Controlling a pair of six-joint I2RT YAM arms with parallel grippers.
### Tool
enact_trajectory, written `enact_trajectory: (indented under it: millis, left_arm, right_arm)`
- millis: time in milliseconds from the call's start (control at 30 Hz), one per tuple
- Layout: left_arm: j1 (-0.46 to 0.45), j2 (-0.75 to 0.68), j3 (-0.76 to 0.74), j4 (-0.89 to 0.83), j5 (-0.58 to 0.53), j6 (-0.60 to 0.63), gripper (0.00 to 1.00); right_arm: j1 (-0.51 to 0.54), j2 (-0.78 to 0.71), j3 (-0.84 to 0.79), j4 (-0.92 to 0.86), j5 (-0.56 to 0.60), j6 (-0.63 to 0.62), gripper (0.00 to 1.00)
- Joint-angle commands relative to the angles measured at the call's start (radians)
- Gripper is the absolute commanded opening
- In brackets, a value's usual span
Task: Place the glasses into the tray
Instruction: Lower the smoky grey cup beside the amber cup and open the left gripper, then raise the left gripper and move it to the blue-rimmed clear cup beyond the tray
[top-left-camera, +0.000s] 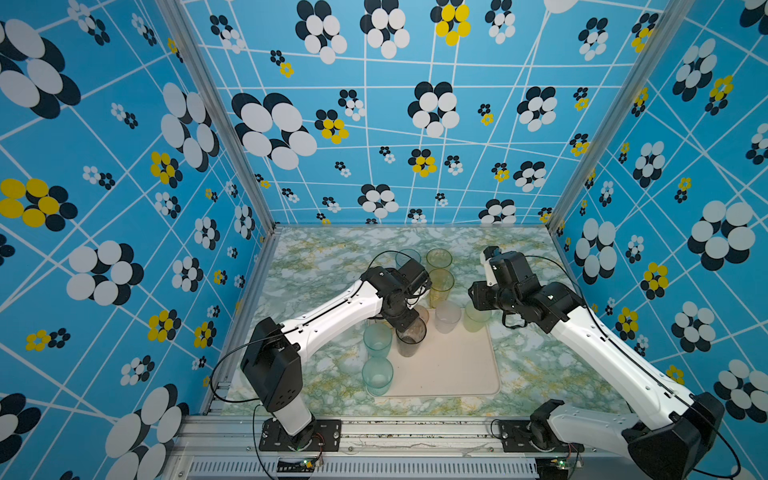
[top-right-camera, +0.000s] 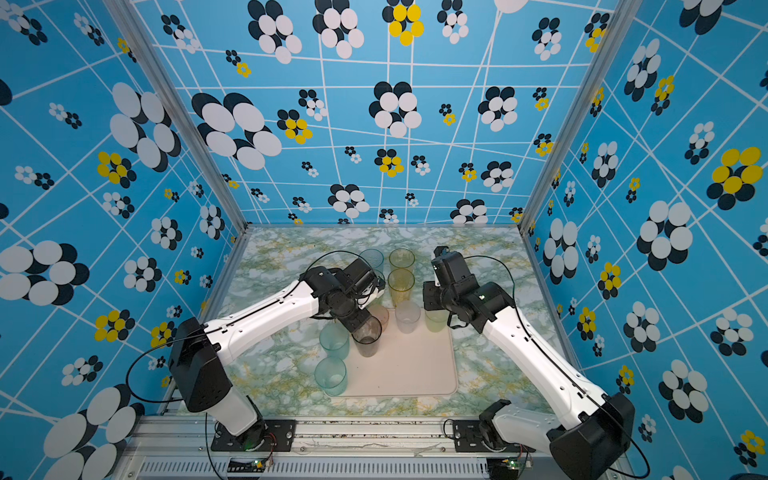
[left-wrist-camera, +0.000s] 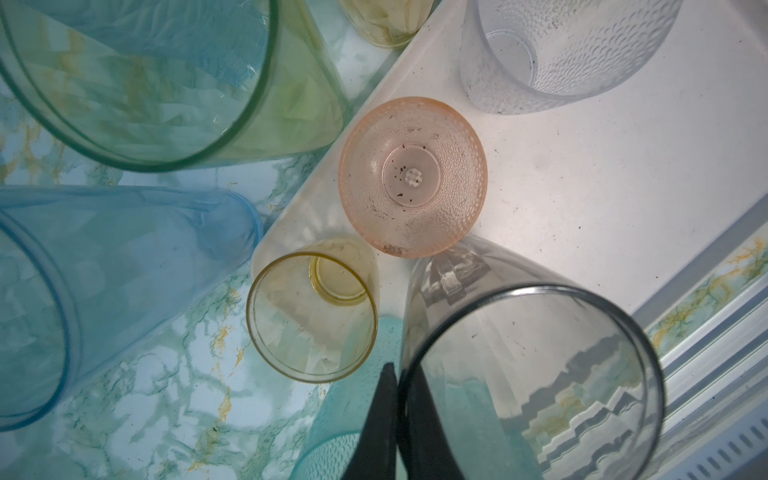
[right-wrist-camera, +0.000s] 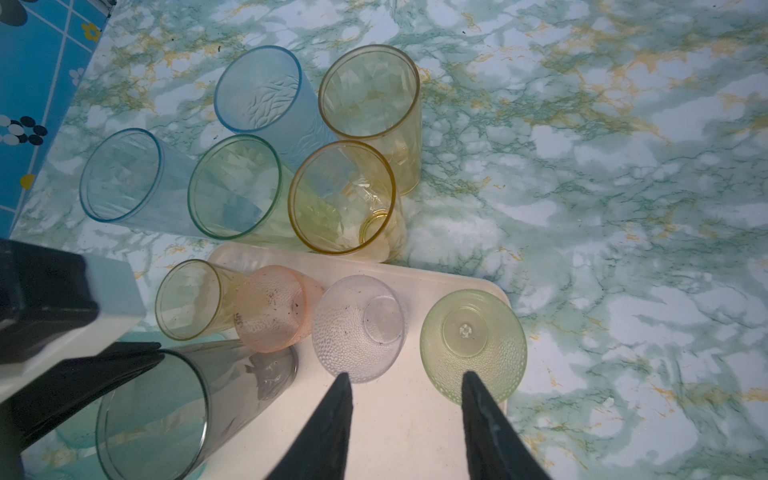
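Both top views look steeply down from the near side. Both wrist cameras hang close above, sharing the tray (left-wrist-camera: 582, 187).

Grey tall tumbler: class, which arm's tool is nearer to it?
Left. The left tool is shut on the rim of the grey tumbler; the right tool hangs open above the far end of the tray, apart from it.

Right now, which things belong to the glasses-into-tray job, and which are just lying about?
Job: tray; grey tumbler in left hand; pink tumbler, clear tumbler, green tumbler on tray; tall amber tumbler and others off it.
Not job: marbled tabletop, flowered walls; nothing loose.
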Motion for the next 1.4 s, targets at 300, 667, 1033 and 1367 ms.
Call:
enact_trajectory:
  millis: [300,667,1033,1367]
  left_arm:
    - [0.004,-0.025,-0.011,-0.006,-0.010,-0.002,0.13]
    - [0.005,-0.046,-0.001,-0.016,-0.022,-0.007,0.22]
    - [0.004,-0.080,0.007,-0.021,-0.030,-0.013,0.23]
    - [0.020,-0.143,0.007,0.005,-0.029,-0.022,0.23]
  right_arm:
    - [-0.003,0.002,0.018,-0.014,-0.013,-0.012,0.46]
    - [-0.004,0.000,0.016,-0.010,-0.017,-0.010,0.46]
    - [-0.003,-0.007,0.017,-0.010,-0.017,-0.010,0.46]
    - [-0.003,-0.009,0.016,-0.007,-0.019,-0.012,0.47]
